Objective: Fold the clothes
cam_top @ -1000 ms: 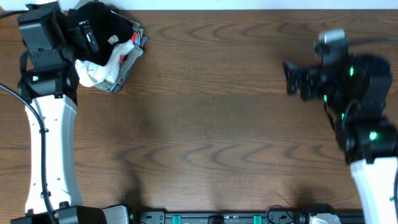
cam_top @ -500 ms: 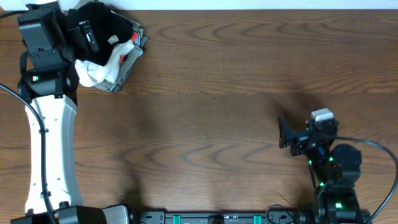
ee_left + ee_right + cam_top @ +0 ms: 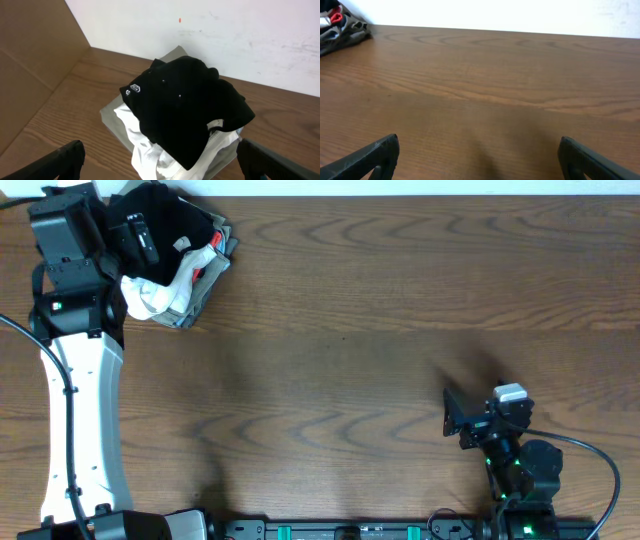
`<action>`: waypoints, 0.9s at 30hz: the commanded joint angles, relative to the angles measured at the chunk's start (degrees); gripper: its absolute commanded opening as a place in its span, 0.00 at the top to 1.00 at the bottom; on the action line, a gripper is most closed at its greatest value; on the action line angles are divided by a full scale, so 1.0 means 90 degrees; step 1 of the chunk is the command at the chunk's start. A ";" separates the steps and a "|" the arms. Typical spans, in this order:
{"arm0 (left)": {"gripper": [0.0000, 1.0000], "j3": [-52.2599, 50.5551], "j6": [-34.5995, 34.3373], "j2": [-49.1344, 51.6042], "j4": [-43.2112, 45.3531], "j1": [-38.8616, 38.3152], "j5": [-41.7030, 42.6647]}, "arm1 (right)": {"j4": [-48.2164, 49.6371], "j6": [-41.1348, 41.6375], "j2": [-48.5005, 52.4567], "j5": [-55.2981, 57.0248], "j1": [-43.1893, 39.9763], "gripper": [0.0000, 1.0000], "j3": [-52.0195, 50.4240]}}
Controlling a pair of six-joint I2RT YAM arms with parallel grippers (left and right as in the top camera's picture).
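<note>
The clothes, a black garment (image 3: pixel 185 105) with a small white logo (image 3: pixel 135 89), lie folded on top of a stack at the table's far left corner. From overhead the black garment (image 3: pixel 180 222) shows beside my left gripper (image 3: pixel 135 250). In the left wrist view my left gripper (image 3: pixel 162 165) stands open well above the stack, holding nothing. My right gripper (image 3: pixel 452 418) is open and empty above bare wood near the front right, and in its own view the right gripper (image 3: pixel 480 160) has only table between its fingertips.
Under the black garment lie a white garment (image 3: pixel 150 150) and an olive-grey one (image 3: pixel 112 116), with a bit of red (image 3: pixel 197 272) showing. A white wall (image 3: pixel 225 35) runs behind the wooden table (image 3: pixel 350 360). A brown panel (image 3: pixel 30 60) stands left of the stack.
My right arm has drawn back from the far right side toward the table's front edge, its gripper still open. The left arm and the stack have not moved.
</note>
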 commanded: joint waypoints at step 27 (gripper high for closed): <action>0.02 -0.0005 -0.0024 0.0027 0.0027 -0.0002 -0.0007 | 0.0041 0.0109 -0.1236 0.0104 0.0160 0.01 -0.0053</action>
